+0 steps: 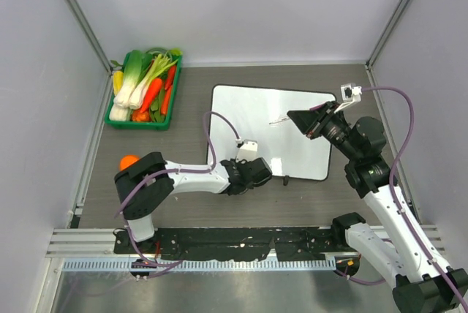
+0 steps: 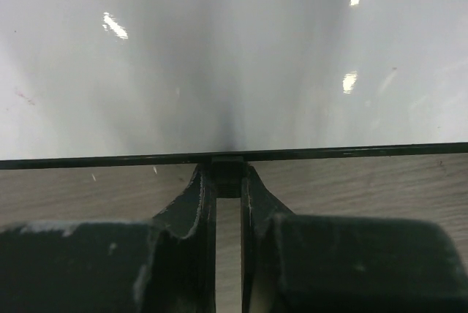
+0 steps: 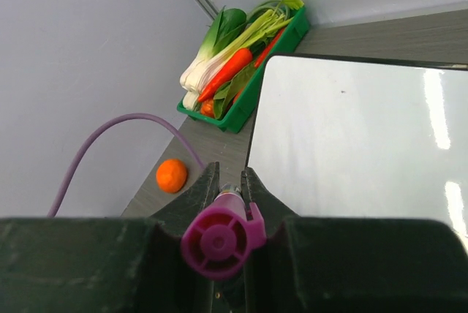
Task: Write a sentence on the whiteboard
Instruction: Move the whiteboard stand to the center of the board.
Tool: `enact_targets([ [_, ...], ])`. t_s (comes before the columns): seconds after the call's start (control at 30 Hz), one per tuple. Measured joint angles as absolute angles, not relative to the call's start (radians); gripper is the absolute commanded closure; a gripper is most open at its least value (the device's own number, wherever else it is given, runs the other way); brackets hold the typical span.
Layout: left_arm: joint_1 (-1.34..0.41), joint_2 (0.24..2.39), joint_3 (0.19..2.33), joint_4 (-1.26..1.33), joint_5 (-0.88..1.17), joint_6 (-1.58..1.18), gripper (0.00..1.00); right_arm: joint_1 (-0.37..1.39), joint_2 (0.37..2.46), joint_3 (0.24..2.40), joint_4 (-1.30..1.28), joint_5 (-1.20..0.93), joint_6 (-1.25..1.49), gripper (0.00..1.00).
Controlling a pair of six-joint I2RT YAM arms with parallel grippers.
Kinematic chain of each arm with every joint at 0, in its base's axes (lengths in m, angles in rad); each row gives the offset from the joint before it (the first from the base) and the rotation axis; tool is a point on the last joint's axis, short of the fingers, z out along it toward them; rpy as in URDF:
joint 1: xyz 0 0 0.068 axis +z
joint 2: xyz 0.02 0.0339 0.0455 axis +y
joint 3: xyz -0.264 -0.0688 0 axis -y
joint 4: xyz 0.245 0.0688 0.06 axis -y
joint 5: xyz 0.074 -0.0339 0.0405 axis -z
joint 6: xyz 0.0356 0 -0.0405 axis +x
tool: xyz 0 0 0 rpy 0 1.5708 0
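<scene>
Top external view showed the whiteboard (image 1: 256, 112) lying flat on the table (image 1: 183, 134), a little right of the middle, with one long edge turned toward the arms. Its face looked almost blank. A faint short streak showed over it, too small to make out what it was.

The left gripper (image 1: 260, 171) sat at the board's near edge. In the left wrist view its fingers were drawn nearly together on a small black clip (image 2: 229, 168) on the rim, apparently pinning the board in place. The right gripper (image 1: 300, 119) hung over the board's right part, pressed tight on a purple-ended marker (image 3: 219, 238) held level above the white face.

The writing seemed to be at or near its start. Doing it well would call for:
- a firm left clamp, so the board could not slide under the strokes
- light, even pen pressure
- a first letter placed far enough left to leave room for a whole line

A purple cable (image 1: 206, 132) from the left arm looped over the board's left margin and could snag the pen there. The clamped near edge was also best avoided.

A green tray (image 1: 139, 124) of vegetables (image 1: 150, 86) stood far left, well apart from the board. An orange (image 1: 129, 161) lay near left, beside the left arm.
</scene>
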State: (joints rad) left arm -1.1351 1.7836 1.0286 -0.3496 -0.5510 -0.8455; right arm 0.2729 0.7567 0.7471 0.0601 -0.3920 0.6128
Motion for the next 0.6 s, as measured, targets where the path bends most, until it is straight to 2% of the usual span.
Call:
enact_targets([
  [0.3,-1.262,1.784,1.069,-0.564,-0.581,-1.053,1.0,0.273,0.764,0.734,0.097,-0.395,0.627,0.99],
  [0.6,-1.33,1.799,1.102,-0.655,-0.578,-1.137,0.97,0.273,0.769,0.701,0.105,-0.402,0.627,0.99],
])
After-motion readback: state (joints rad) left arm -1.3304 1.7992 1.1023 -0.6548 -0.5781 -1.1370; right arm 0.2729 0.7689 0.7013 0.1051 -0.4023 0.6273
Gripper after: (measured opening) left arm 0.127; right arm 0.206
